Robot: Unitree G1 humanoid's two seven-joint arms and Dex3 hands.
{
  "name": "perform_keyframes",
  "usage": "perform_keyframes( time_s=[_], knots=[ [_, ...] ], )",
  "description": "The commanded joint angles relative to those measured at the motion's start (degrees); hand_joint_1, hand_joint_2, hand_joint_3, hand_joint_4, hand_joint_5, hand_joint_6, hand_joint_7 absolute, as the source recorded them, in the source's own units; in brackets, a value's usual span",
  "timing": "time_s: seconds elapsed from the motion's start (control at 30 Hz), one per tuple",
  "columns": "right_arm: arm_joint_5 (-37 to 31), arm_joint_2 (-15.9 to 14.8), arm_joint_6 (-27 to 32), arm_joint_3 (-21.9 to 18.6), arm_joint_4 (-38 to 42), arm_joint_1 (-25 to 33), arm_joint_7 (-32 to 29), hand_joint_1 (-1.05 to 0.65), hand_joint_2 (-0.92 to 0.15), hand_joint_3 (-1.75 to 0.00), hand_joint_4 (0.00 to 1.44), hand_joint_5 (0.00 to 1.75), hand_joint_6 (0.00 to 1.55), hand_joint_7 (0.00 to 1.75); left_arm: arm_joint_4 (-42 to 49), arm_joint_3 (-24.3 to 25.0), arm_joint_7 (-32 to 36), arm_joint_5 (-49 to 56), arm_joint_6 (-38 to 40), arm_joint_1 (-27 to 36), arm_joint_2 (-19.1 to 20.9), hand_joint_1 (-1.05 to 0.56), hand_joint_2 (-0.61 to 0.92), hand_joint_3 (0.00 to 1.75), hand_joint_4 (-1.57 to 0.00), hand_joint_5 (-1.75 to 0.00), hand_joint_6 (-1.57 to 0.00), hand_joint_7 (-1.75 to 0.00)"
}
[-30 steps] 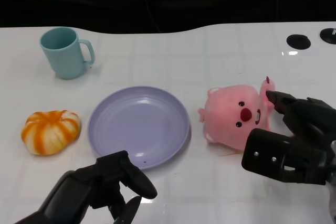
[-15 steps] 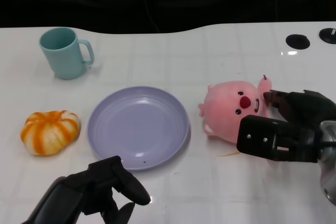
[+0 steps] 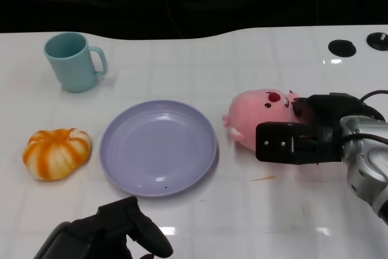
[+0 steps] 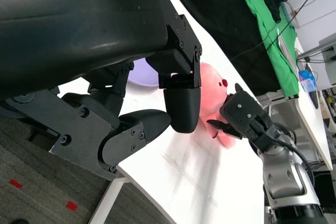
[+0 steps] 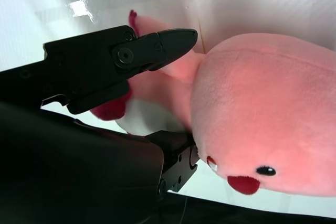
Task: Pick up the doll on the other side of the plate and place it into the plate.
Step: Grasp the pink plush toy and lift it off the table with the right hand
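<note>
The pink plush doll (image 3: 257, 113) lies tilted just right of the lilac plate (image 3: 121, 127), its face turned up. My right hand (image 3: 297, 141) is around its right side but does not grip it yet. In the right wrist view one finger (image 5: 152, 48) lies across the doll (image 5: 262, 119) and another part of the hand is on the opposite side. My left hand (image 3: 115, 235) hangs at the table's near edge, in front of the plate, fingers curled in on nothing. The left wrist view shows those curled fingers (image 4: 147, 108), with the doll (image 4: 210, 90) and the right hand (image 4: 244, 116) beyond.
A teal mug (image 3: 74, 60) stands at the back left. An orange-and-white pumpkin toy (image 3: 57, 153) sits left of the plate. Two dark holes (image 3: 341, 47) mark the table's far right. A small orange scrap (image 3: 262, 178) lies near the right hand.
My right hand has moved left, open around the doll. The doll has shifted toward the plate and tipped its face upward. My left hand has dropped lower in the picture.
</note>
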Motion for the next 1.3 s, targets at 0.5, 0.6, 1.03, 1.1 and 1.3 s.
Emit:
perform_keyframes(
  time_s=[0.5,0.6,1.03,1.1,1.3],
  knots=[
    [0.62,1.88,-15.83,2.41,12.63,0.78,-20.62,-0.35,-0.92,-0.16,0.84,1.43,1.10,0.00,-3.45,-1.58,0.01,0.34,-3.34,5.08,-0.39,-0.25,0.69,0.93,-0.68,-1.75,-0.62,-1.40],
    [-0.64,1.67,-15.70,3.80,12.83,0.86,-20.73,-0.36,-0.92,-0.20,0.78,1.45,1.11,0.01,-3.01,-1.63,-0.10,0.66,-3.74,5.09,-0.18,-0.26,0.69,0.92,-0.67,-1.75,-0.62,-1.41],
    [6.35,1.45,-15.56,-5.46,6.51,4.92,-30.57,-0.23,-0.90,-0.25,0.88,1.74,0.81,1.36,-1.31,-1.38,0.21,-0.09,-4.81,5.06,-0.62,-0.23,0.66,0.95,-0.68,-1.74,-0.64,-1.40],
    [7.33,1.12,-16.18,-6.92,4.99,5.82,-31.61,-0.21,-0.79,-0.47,0.90,1.75,0.73,1.64,-1.01,-1.29,0.19,-0.11,-5.04,4.93,-0.64,-0.22,0.66,0.96,-0.69,-1.74,-0.63,-1.41],
    [9.74,0.88,-16.30,-10.53,0.57,8.15,-32.43,-0.20,-0.54,-1.01,0.95,1.75,0.71,1.75,0.60,-0.53,-0.43,-0.44,-6.88,4.75,-0.17,-0.21,0.65,0.99,-0.70,-1.75,-0.63,-1.41]
  ],
)
